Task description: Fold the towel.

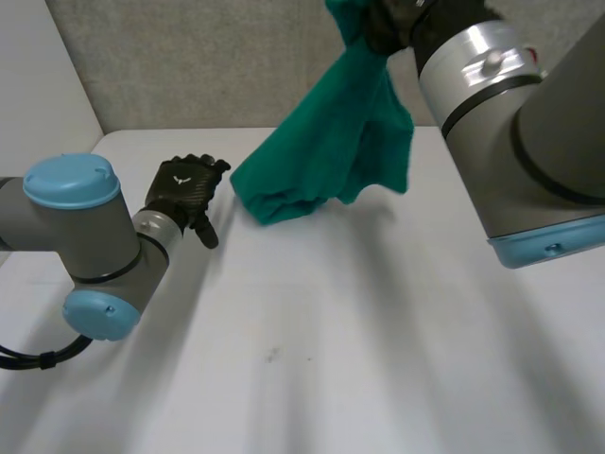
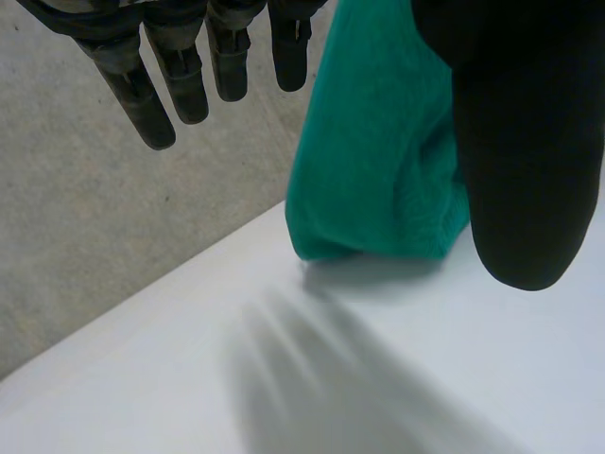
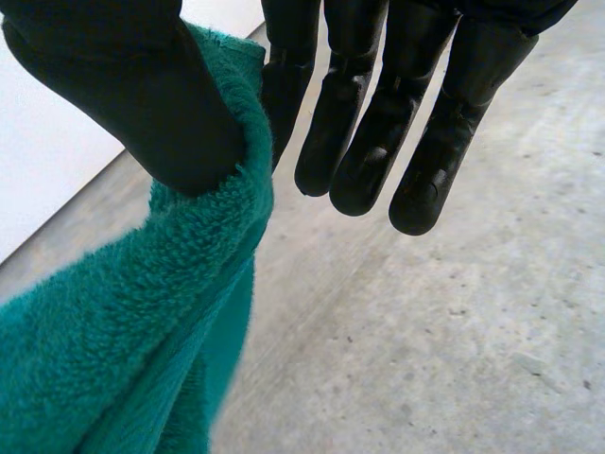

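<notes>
Towel first: it is green and hangs in the upper middle of the head view. Our right hand pinches its top part between the thumb and a finger. Its bunched low end seems to touch the white table. Our left hand is at the middle left, fingers straight and apart, holding nothing. We think it must be spread flat before we fold it. We should catch a low corner with the left hand and pull gently, so the pinch does not slip.
</notes>
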`<state>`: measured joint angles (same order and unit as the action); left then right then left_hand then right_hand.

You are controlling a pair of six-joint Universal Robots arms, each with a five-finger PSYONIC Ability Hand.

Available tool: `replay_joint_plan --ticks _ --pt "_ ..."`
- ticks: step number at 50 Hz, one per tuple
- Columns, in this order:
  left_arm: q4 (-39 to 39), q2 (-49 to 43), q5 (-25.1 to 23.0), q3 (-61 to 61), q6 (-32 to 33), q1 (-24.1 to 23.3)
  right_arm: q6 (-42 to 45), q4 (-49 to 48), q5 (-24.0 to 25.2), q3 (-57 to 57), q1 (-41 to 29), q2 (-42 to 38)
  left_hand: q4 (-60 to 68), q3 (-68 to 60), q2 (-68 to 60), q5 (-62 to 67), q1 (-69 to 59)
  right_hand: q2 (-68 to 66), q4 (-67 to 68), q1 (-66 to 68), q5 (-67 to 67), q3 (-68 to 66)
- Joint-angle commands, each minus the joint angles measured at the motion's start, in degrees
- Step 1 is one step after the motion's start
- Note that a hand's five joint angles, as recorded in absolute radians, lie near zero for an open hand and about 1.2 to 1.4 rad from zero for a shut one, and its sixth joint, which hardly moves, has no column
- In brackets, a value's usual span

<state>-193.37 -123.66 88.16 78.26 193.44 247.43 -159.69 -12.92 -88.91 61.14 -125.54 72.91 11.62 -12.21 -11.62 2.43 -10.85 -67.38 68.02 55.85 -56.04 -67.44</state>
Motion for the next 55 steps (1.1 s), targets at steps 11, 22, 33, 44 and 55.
replay_joint_plan --ticks 11,22,33,44,55 --pt "-1.14 -7.91 -0.98 -3.64 -9.74 -1.51 -6.6 5.01 -3.46 4.51 -0.23 7.69 -0.39 0.99 0.39 -1.2 -0.37 -12.62 11.98 24.15 -13.96 -12.56" --pt "-1.93 -11.86 -1.86 -6.19 -9.66 -2.83 -6.68 7.2 -3.37 7.06 0.03 12.52 18.74 -18.14 -18.74 17.93 -19.51 -12.62 11.98 24.15 -13.96 -12.56" --pt "-8.08 -11.44 -0.36 -6.63 -10.01 -1.43 -6.86 11.25 -4.07 11.1 6.26 14.98 68.38 -67.79 -68.38 67.57 -69.15 -12.62 11.98 24.15 -13.96 -12.56" --pt "-8.08 6.49 -1.24 3.03 -10.36 5.51 -6.07 11.16 -2.85 16.2 16.47 14.9 68.38 -67.79 -68.38 67.57 -69.15 -12.62 11.98 24.15 -13.96 -12.56" --pt "-6.85 30.03 -7.29 18.31 -8.52 5.96 2.95 17.21 -2.76 19.01 17.09 10.95 68.38 -67.79 -68.38 67.57 -69.15 -12.62 11.98 24.15 -13.96 -12.56"
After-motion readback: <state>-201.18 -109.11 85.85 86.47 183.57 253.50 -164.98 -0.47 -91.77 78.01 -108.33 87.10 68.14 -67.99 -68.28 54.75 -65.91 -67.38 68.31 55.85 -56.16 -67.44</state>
